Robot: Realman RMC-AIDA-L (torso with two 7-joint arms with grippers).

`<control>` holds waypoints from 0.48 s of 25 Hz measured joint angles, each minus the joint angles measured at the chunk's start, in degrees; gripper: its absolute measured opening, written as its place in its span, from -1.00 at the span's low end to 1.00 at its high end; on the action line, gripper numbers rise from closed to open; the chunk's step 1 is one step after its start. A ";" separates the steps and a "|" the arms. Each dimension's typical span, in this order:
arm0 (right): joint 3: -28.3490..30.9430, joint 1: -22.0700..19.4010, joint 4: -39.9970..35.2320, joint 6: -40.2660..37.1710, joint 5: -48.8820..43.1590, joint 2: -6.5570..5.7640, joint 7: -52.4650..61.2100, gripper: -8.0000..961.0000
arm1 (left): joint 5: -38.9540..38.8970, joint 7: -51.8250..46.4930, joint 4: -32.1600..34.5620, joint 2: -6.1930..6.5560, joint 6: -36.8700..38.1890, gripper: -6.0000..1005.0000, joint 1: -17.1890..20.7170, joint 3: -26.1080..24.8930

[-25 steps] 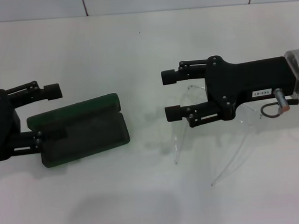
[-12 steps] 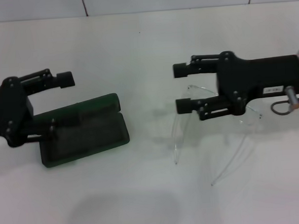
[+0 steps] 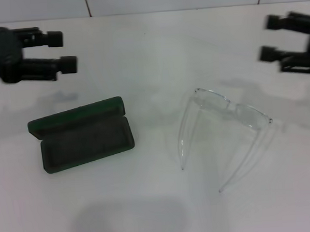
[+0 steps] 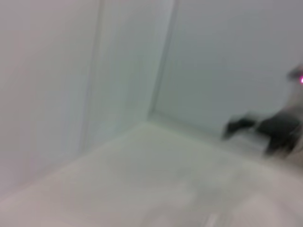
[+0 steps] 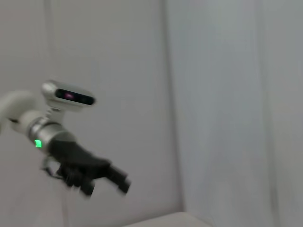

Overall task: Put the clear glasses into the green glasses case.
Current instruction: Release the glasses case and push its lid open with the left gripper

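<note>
Lying apart on the counter (image 3: 151,53) are one open case (image 3: 82,135) and one glasses (image 3: 227,130), nothing between. Left gripper (image 3: 67,50) and right gripper (image 3: 268,37) hover at the far corners, fingers spread, empty.

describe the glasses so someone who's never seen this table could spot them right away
On the white table, look to the right of the open dark green hard glasses case. The clear plastic glasses sit there apart from it, arms unfolded toward the near edge. They are fully see-through; only faint outlines show.

left gripper (image 3: 61,50): black, 2 fingers | right gripper (image 3: 268,38): black, 2 fingers
</note>
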 joint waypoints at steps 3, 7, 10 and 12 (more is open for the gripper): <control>2.52 -1.35 0.38 0.16 -0.07 -0.79 0.05 0.57 | 14.31 -9.47 11.23 -3.69 -1.08 0.67 -2.35 1.20; 4.71 -2.53 0.42 0.41 -0.12 -0.84 -0.06 0.56 | 30.95 -14.28 21.56 -8.78 -1.22 0.63 -3.54 6.07; 5.06 -2.84 0.89 0.97 -0.14 -0.77 -0.37 0.55 | 36.72 -17.91 23.53 -9.48 -2.35 0.60 -3.44 13.73; 5.07 -2.91 1.79 1.16 -0.16 -0.83 -0.97 0.55 | 38.00 -19.74 23.27 -9.32 -4.08 0.58 -3.45 17.23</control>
